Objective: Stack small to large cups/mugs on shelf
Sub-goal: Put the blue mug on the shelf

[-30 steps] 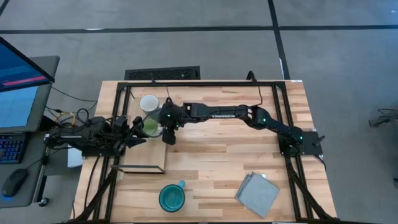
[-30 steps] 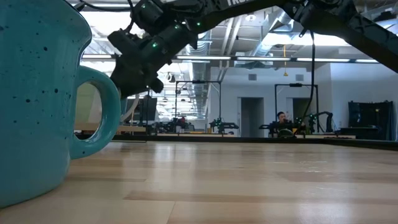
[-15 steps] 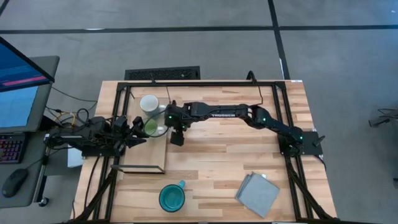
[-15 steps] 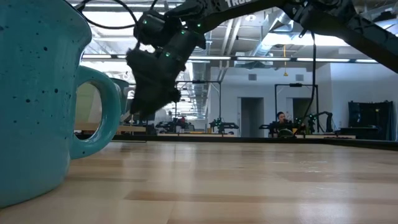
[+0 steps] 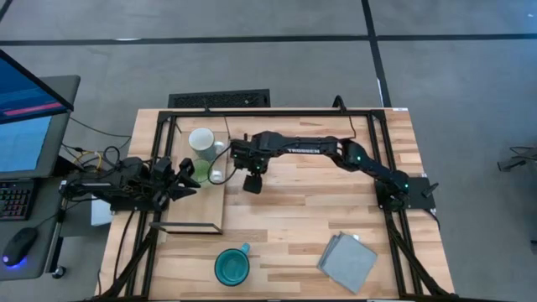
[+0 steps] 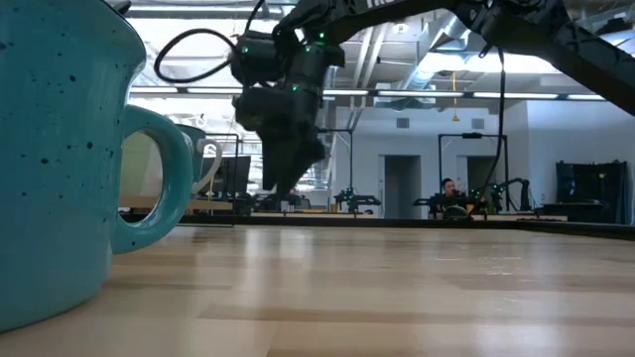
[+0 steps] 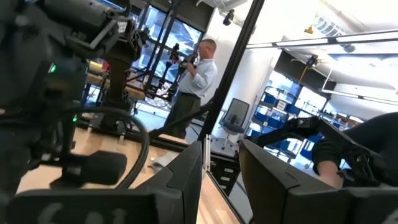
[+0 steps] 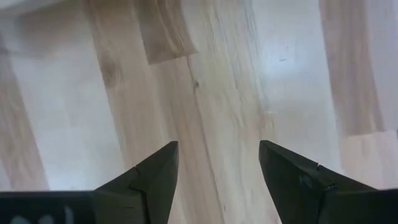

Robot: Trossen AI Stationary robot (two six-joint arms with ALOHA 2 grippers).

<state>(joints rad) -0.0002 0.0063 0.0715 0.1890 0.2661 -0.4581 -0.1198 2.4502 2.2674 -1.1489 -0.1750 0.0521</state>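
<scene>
Planked tabletop (image 5: 302, 210) bears the shelf (image 5: 195, 201) with white mug (image 5: 201, 141) and green mug (image 5: 205, 170). Right gripper (image 5: 252, 186), fingers spread and empty, hangs beside them; left gripper (image 5: 186, 176), parted, waits at the shelf's edge.

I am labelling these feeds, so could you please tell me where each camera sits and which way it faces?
High view: overhead, straight down; both arms, right hand open over the table.
Low view: tabletop height, looking level past the teal mug; right arm above.
Left wrist view: on the left arm, facing the room; own fingers, a person.
Right wrist view: looking down at planks; own fingers.
Shared: high and low views both show the teal mug.
</scene>
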